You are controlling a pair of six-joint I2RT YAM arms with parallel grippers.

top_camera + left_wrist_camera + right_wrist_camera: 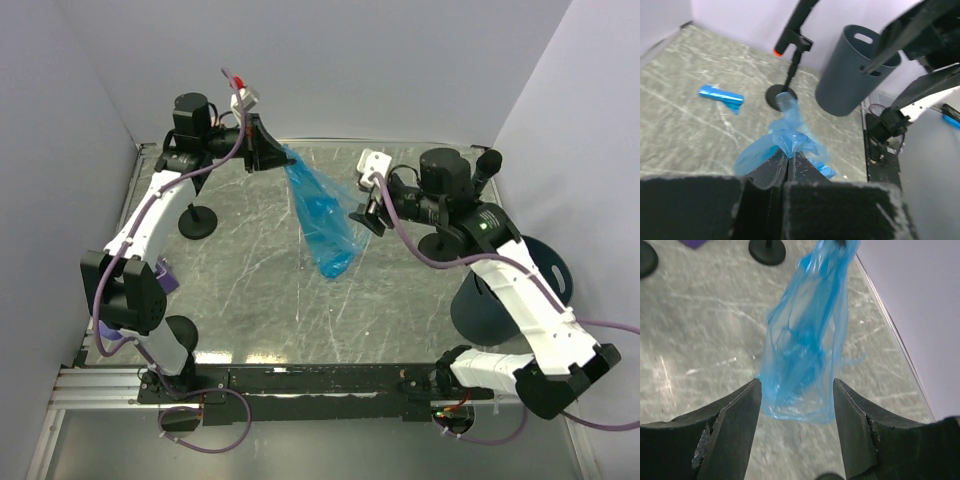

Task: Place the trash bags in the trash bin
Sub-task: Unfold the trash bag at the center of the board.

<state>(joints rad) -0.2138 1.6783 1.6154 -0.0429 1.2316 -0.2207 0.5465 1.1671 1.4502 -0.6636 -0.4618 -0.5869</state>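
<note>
Left of the trash bin (482,305), seen from overhead, the left gripper (272,150) clamps a blue trash bag (322,215) by its top, long axis slanting down toward the bin. Left wrist: a blue roll (720,96) lies farther from the bin. Right wrist: the right gripper (797,410) gapes, framing the bag's lower end.

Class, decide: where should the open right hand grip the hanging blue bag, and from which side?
Probably the bag's loose lower end, approached from the bin side. The left hand pinches the top, so it hangs bunched and narrow, fitting between the right hand's open fingers.
</note>
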